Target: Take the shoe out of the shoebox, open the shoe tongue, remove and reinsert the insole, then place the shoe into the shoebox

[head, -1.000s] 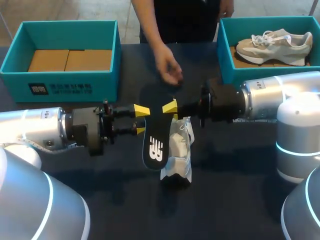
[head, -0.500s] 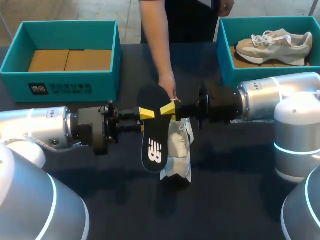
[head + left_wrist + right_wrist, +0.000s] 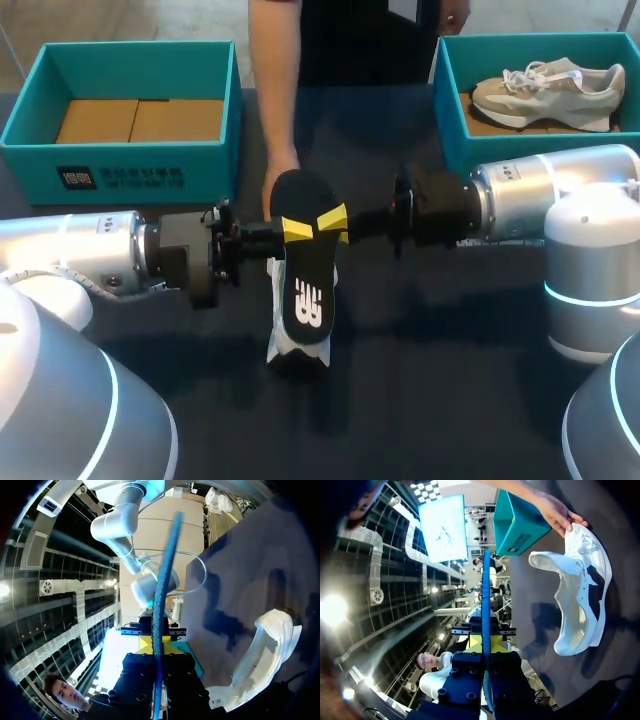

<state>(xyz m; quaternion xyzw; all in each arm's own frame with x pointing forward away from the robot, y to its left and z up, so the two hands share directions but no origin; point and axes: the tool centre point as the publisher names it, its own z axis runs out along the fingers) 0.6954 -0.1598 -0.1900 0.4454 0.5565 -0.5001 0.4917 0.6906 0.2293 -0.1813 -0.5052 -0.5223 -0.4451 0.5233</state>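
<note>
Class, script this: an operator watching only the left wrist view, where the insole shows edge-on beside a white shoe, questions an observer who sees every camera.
Operator: Is anyone touching the white shoe?
Observer: Yes, a person's hand touches one end of the white shoe.
Operator: What does the insole's face look like?
Observer: The insole is black with a white logo.
Operator: Any other shoe around?
Observer: A beige sneaker lies in a teal shoebox.
</note>
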